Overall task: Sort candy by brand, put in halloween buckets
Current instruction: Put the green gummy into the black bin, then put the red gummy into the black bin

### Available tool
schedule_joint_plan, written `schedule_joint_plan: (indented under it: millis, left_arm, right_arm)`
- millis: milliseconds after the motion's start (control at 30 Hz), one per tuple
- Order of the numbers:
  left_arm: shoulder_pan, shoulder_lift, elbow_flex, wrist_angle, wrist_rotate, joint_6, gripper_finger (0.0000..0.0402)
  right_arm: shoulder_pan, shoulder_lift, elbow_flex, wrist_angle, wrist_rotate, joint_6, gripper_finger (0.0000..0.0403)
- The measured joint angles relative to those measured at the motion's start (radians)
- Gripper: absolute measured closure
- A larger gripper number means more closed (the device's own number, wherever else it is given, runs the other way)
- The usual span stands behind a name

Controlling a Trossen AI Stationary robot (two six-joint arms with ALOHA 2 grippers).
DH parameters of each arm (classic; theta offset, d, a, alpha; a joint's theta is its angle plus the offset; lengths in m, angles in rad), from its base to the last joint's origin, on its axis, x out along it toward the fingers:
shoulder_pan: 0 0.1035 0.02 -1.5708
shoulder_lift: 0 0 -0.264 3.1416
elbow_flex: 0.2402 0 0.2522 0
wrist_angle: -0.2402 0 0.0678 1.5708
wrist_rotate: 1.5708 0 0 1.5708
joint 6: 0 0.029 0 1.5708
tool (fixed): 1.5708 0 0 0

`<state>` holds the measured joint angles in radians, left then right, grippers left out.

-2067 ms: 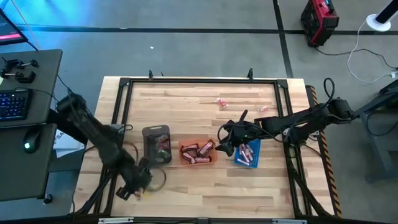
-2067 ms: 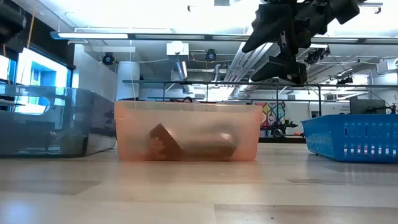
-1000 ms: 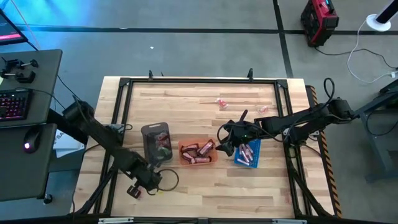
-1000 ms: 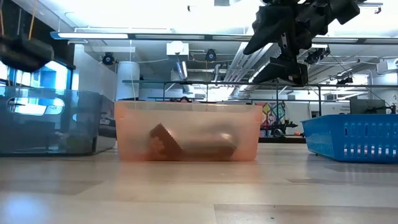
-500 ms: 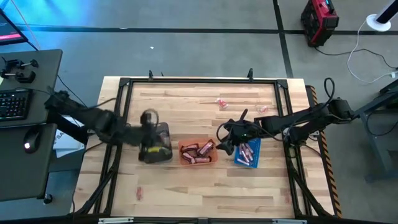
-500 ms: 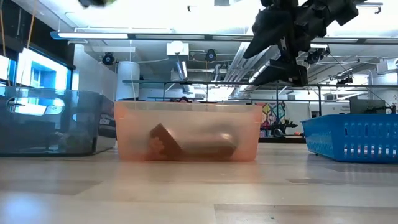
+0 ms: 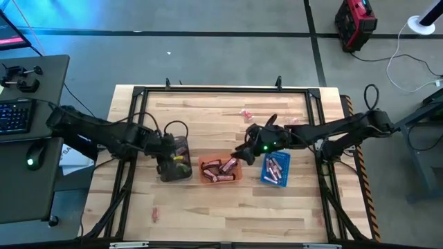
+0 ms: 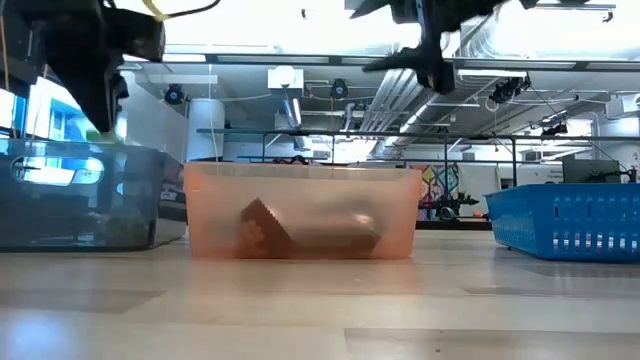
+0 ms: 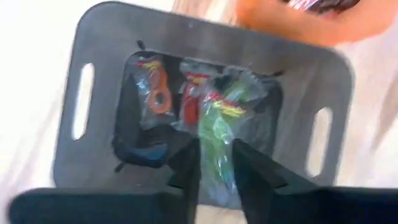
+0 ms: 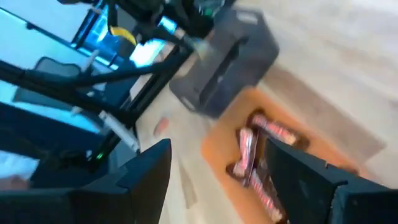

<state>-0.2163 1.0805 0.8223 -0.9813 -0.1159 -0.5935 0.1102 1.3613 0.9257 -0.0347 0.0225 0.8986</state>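
Nearest us, one stray piece [image 7: 154, 215] lies alone on the table [image 7: 208, 207] by its front edge. Behind it the three buckets stand in a row: the dark bucket [image 7: 175, 164], the orange bucket [image 7: 220, 170] holding reddish-brown bars [image 7: 223, 168], and the blue bucket [image 7: 276, 168] with pink pieces. Our left gripper [image 9: 215, 158] hangs just above the dark bucket, fingers slightly parted with a green-wrapped piece [image 9: 219, 127] between or just below them; we cannot tell if it is still pinched. Our right gripper [image 7: 242, 153] hovers spread wide and empty over the orange bucket's far corner. Farther back, a few pink pieces [image 7: 246, 113] wait near the far edge.

We judge the candy light, crinkly and slippery; pinching across the wrapper's middle should hold best.

Half a second ago our left arm was swinging in; now it is above the dark bucket. Our right gripper has mainly risen.
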Motion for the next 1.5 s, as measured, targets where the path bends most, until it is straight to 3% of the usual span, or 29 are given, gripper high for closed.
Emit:
schedule_joint_plan:
  millis: [200, 300, 400, 600, 800, 1033, 1233, 1500]
  left_arm:
    - [0.082, -0.013, 0.0, 0.036, 0.103, -0.057, 0.0231]
    - [0.115, -0.015, 0.0, 0.039, 0.205, -0.017, 0.0196]
    - [0.129, -0.02, 0.0, 0.069, 0.239, 0.021, 0.0174]
    - [0.173, -0.065, 0.0, 0.34, 0.239, 0.019, 0.016]
    - [0.295, -0.092, 0.0, 0.632, 0.195, -0.046, 0.016]
    - [0.473, -0.091, 0.0, 0.773, 0.071, -0.174, 0.016]
    - [0.556, -0.091, 0.0, 0.934, -0.003, -0.225, 0.016]
    - [0.594, -0.091, 0.0, 1.0, -0.103, -0.2, 0.016]
  right_arm:
    - [-0.041, 0.001, 0.206, -0.298, 0.166, -0.033, 0.0151]
    - [-0.075, 0.001, 0.292, -0.471, 0.276, 0.024, 0.0151]
    - [-0.123, 0.002, 0.347, -0.588, 0.323, 0.114, 0.0151]
    - [-0.289, 0.06, 0.386, -0.682, 0.183, 0.134, 0.0151]
    - [-0.528, 0.193, 0.391, -0.691, -0.012, -0.104, 0.0151]
    - [-0.73, 0.365, 0.391, -0.69, -0.139, -0.419, 0.0151]
    - [-0.782, 0.487, 0.391, -0.664, -0.243, -0.631, 0.0151]
    - [-0.757, 0.573, 0.391, -0.632, -0.163, -0.698, 0.0151]
